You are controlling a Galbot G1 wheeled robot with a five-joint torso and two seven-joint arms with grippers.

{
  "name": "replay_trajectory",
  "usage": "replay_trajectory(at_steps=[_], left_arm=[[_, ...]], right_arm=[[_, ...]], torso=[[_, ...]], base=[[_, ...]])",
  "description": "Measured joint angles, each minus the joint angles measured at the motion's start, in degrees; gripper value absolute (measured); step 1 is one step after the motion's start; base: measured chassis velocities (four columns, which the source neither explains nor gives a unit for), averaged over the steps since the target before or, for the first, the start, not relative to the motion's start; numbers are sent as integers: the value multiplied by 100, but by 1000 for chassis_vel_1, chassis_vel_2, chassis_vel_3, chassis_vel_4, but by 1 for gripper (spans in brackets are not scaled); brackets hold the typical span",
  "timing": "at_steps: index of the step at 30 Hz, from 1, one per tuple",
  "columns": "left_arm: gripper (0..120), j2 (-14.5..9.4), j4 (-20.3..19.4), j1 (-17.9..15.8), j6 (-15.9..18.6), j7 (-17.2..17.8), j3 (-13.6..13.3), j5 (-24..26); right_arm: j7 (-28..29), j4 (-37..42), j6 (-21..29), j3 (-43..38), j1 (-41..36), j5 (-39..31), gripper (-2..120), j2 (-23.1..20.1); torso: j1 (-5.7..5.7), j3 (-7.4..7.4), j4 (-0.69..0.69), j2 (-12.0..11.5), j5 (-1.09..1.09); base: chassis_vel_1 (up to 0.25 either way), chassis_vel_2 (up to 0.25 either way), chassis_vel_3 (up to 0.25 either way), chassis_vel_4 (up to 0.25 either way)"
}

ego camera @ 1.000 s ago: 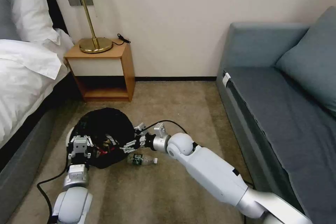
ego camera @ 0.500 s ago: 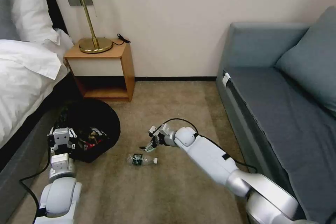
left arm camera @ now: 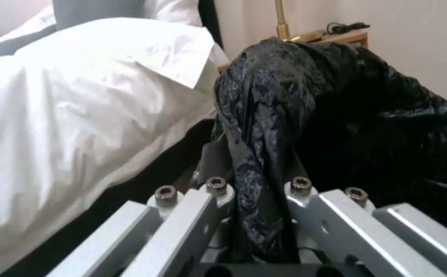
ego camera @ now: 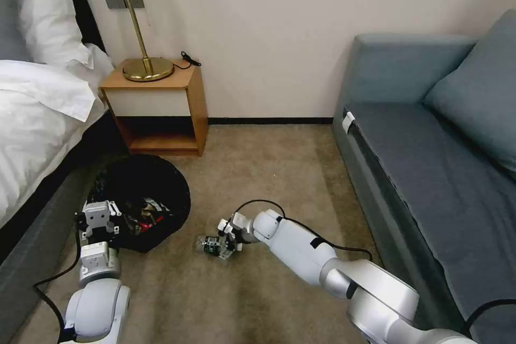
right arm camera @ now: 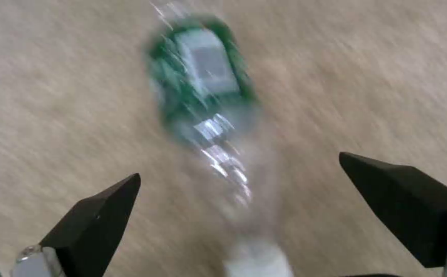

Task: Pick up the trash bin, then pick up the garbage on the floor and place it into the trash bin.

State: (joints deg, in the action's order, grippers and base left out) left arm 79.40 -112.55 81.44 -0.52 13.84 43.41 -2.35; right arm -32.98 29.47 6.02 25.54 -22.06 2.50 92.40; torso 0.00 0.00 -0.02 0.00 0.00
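The trash bin [ego camera: 161, 183], lined with a crinkly black bag [left arm camera: 377, 127], sits low beside the bed with litter pieces [ego camera: 144, 219] inside it. My left gripper [ego camera: 98, 219] is shut on its near rim, and the bag is pinched between the fingers [left arm camera: 218, 188]. The garbage on the carpet is a clear bottle with a green label [ego camera: 210, 245], lying on its side. My right gripper [ego camera: 227, 242] is down at the bottle's cap end. It is open, with a black fingertip [right arm camera: 105, 207] on each side of the bottle [right arm camera: 203, 84].
A wooden nightstand [ego camera: 161, 107] with a brass lamp [ego camera: 146, 67] stands against the wall behind the bin. The bed [ego camera: 37, 118] runs along the left and a grey-blue sofa [ego camera: 430, 161] along the right. Open carpet [ego camera: 258, 166] lies between them.
My right gripper has left the bin's mouth and dropped to the bottle on the carpet. My left arm has drawn the bin leftward, toward the bed.
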Motion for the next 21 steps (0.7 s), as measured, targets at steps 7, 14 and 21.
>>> replay_trajectory(at_steps=[7, 14, 21], left_arm=[[5, -37, -20, 153, -105, -40, 31, 40], [5, -70, -21, 180, -124, -66, 33, 70], [5, -109, -20, 156, -124, -84, 35, 107]], right_arm=[[222, -348, -202, -251, -41, 132, 100, -11], [243, -323, -207, -253, -111, 134, 100, -16], [243, -363, -223, -246, -116, 141, 96, -20]], torso=[[0, 0, 3, 0, 0], [0, 0, 2, 0, 1], [0, 0, 2, 0, 0]], base=[[0, 0, 0, 0], [0, 0, 0, 0], [0, 0, 0, 0]])
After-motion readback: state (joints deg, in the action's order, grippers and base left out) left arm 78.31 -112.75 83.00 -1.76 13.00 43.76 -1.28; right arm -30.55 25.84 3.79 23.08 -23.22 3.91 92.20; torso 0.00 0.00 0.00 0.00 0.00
